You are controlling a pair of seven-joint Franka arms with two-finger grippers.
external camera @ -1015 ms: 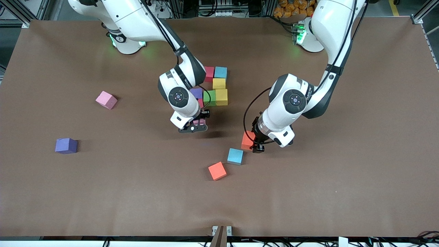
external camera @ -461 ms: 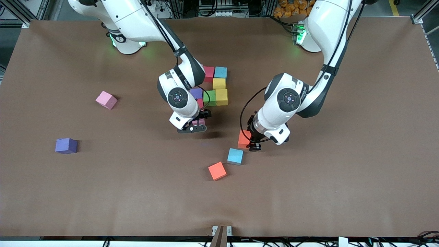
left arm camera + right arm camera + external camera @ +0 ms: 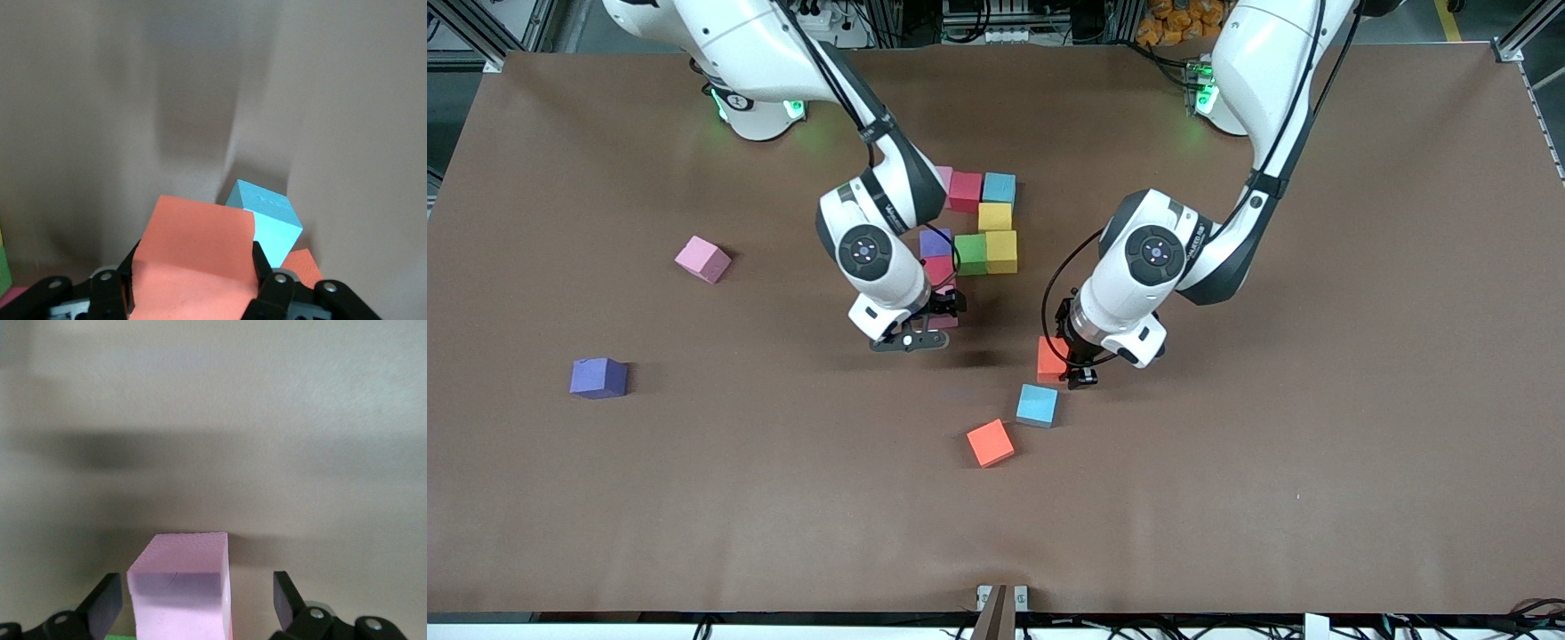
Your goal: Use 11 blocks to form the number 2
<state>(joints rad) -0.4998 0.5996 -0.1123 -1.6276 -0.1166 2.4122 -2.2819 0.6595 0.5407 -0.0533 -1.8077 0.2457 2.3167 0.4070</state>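
Observation:
Several blocks stand together mid-table as part of the number 2: red, light blue, yellow, purple, green, yellow, red. At the cluster's end nearest the front camera sits a pink block. My right gripper is open around it, with gaps on both sides. My left gripper is shut on an orange block, well above the table beside a loose light blue block. Another orange block lies nearer the camera.
A loose pink block and a purple block lie toward the right arm's end of the brown table. Both arms reach in over the middle, close to each other.
My right gripper has opened and let go of the pink block at the cluster's near end. My left gripper has carried the orange block a little toward the cluster.

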